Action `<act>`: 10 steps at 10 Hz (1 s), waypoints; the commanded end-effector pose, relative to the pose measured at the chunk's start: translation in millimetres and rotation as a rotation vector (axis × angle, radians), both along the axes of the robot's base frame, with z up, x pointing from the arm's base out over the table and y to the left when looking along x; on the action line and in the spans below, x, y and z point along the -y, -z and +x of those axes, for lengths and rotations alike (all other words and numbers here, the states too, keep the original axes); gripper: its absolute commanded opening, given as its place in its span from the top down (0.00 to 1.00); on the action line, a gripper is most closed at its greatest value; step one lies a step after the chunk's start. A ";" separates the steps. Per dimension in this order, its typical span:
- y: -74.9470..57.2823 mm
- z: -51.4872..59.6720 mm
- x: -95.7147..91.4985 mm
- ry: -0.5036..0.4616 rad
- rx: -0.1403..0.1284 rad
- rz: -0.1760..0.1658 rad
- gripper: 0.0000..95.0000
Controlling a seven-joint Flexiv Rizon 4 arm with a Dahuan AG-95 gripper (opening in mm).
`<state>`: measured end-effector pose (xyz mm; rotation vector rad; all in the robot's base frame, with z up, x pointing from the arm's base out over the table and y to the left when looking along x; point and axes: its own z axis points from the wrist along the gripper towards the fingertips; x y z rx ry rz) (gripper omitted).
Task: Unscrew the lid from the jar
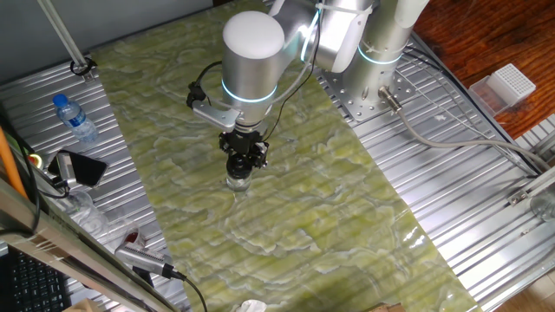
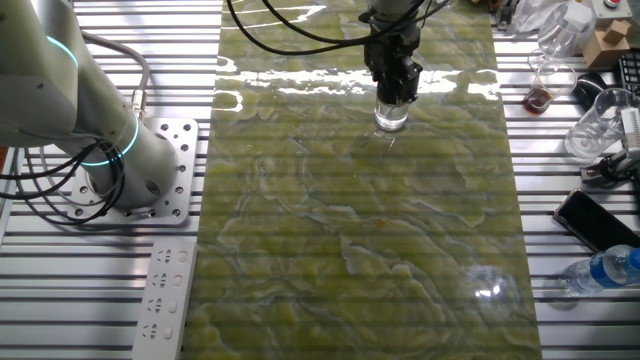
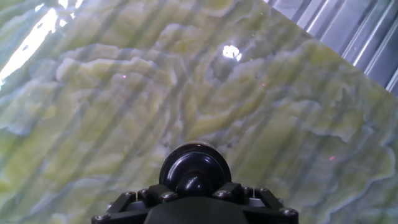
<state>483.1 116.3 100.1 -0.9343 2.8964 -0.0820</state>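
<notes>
Jar [image 2: 391, 118] stands upright on the worktop [image 2: 360, 250], its lid [image 3: 195, 168] directly beneath the jaws, which appear clenched around the lid.

Jar with black lid, upright on the table

The jar [image 1: 238, 181] is small, short and cylindrical, of clear glass, and stands upright on the green marbled mat of the table [image 1: 347, 234], near the middle of the mat's width and toward one end. The lid [image 3: 194, 171] is a round, glossy black cap about as wide as the jar; it sits level on top of the glass. In the hand view only the lid's domed, shiny top shows, with a bright reflection on it. From the fixed views the glass body shows below, its base resting on the mat.
</notes>
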 end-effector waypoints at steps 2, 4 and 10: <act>0.3 0.9 -0.2 -0.053 0.001 -0.006 0.80; 0.3 0.9 -0.2 -0.076 0.001 -0.008 0.80; 0.3 0.9 -0.2 -0.154 0.004 -0.021 0.80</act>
